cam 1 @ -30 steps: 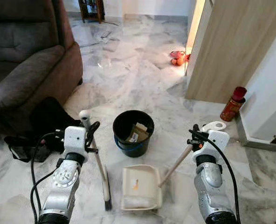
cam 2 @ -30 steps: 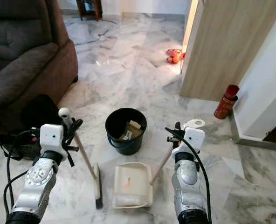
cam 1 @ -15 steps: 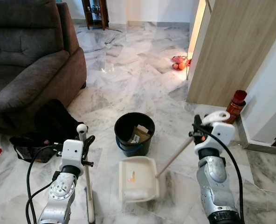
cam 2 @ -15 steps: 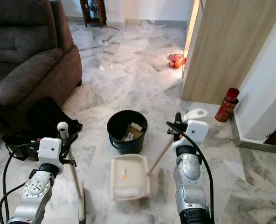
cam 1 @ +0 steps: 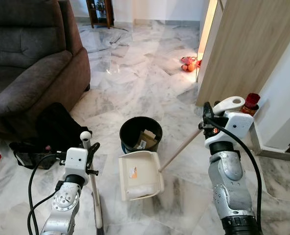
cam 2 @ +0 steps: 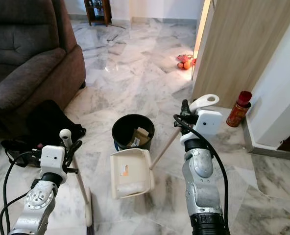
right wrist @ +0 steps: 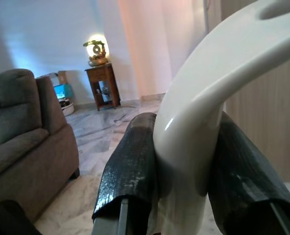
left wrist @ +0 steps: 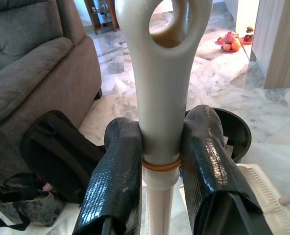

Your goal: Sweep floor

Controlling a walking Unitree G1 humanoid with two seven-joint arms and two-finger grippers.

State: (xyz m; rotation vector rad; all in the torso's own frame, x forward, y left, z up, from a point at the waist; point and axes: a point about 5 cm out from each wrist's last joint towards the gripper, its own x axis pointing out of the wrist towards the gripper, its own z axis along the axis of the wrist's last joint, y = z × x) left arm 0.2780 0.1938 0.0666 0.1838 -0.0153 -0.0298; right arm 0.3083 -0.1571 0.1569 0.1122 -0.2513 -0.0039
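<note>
Two grippers work beside the bucket (cam 1: 140,139). The right gripper (cam 1: 207,123), jaws clamped on the dustpan (cam 1: 139,175) handle, tilts its pan towards the bucket, probably for emptying. The left gripper (cam 1: 90,152) clamps the broom (cam 1: 95,205) upright nearby.

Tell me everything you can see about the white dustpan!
The dustpan is cream-white and looks like plastic, with a wide scoop, raised side walls and a small orange mark inside. A pale heap lies at its lower end. Its long thin handle slants up to a curved white grip with a hole, which the right end effector is shut on. The scoop sits tilted just in front of the black bucket, its upper edge close to the bucket; whether they touch is unclear.
</note>
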